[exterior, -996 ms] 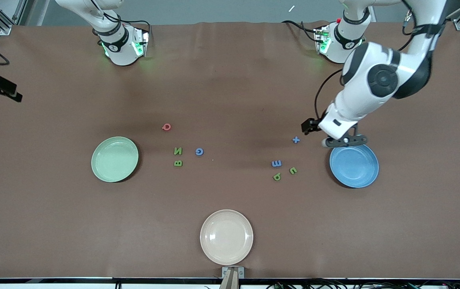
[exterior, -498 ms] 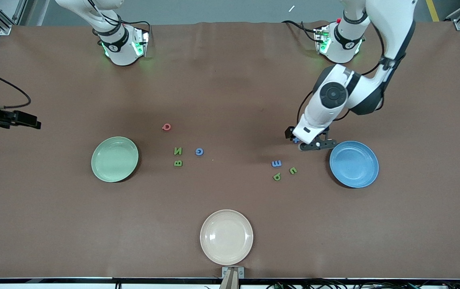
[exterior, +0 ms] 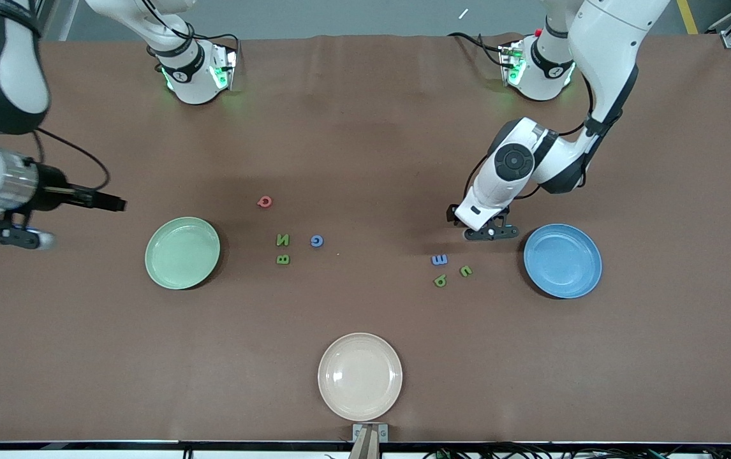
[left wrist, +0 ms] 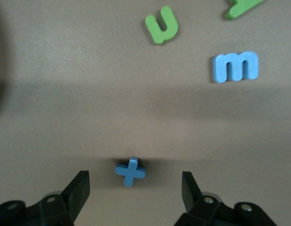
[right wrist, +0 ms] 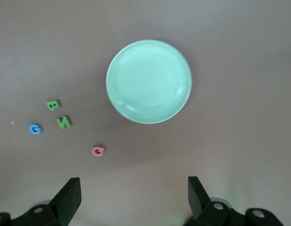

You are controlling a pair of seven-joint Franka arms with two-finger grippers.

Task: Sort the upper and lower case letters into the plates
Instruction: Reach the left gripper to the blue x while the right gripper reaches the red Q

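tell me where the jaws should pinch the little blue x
Come straight down on the blue x, which lies flat on the table, and pinch across its crossing centre. The left gripper already straddles it with jaws open on either side.

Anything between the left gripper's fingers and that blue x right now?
Nothing but bare table. The left wrist view shows the blue x lying between the open fingers of the left gripper, touching neither.
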